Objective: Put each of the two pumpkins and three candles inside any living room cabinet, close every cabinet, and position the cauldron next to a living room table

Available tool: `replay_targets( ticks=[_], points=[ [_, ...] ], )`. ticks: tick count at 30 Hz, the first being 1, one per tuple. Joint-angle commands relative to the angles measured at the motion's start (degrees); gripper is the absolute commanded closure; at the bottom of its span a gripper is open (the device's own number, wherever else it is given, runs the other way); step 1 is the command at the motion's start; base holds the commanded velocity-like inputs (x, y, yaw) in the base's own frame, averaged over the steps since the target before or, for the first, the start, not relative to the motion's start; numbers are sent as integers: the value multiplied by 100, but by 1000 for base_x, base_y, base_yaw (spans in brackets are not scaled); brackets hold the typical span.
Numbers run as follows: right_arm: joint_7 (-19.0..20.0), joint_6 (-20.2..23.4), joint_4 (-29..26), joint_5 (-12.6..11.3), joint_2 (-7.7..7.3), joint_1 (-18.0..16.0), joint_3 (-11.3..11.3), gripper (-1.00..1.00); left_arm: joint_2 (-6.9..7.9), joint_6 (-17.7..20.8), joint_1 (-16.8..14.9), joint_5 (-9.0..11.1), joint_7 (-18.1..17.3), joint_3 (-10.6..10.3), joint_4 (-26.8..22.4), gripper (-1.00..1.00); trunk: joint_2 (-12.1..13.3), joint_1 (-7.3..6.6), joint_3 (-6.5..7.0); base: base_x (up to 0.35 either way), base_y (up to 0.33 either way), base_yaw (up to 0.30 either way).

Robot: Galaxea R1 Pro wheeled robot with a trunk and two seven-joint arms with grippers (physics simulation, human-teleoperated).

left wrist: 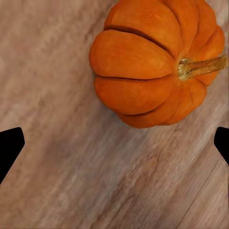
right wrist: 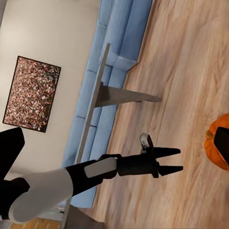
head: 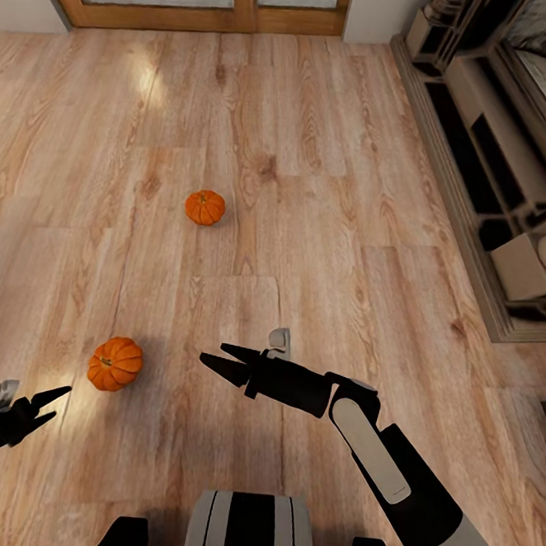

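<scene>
Two orange pumpkins lie on the wooden floor: the nearer pumpkin (head: 115, 363) (left wrist: 152, 62) (right wrist: 215, 143) and a farther pumpkin (head: 205, 207). My left gripper (head: 59, 402) (left wrist: 114, 148) (right wrist: 181, 159) hovers open just short of the nearer pumpkin, not touching it, with nothing between its fingers. My right gripper (head: 214, 353) is open and empty, held above the floor to the right of that pumpkin, its fingers pointing left. The grey table (right wrist: 102, 71) shows in the right wrist view, beyond the left arm. The candles, the cabinet and the cauldron are out of view.
A stone fireplace surround (head: 482, 159) runs along the right side. A wooden door frame (head: 205, 10) closes the far end of the floor. A blue sofa (right wrist: 119, 38) stands behind the table, under a framed picture (right wrist: 31, 93) on the wall.
</scene>
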Motion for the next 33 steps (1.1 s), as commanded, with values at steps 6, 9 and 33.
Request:
replay_targets(
  ticks=[6,9,33],
  points=[
    [-117,26,3,-41,15,-3,6,-100,-15,41,-8,18,-5,23,-229,-100,-1,-1,-3,0,0,0],
    [-259,26,10,-41,25,-3,11,-100,-12,41,-8,13,-6,24,-272,-100,-1,-1,-3,0,0,0],
    [-323,26,4,-41,32,-3,12,-100,-9,39,-8,5,35,23,-396,-100,-1,-1,-3,95,2,0]
  ],
)
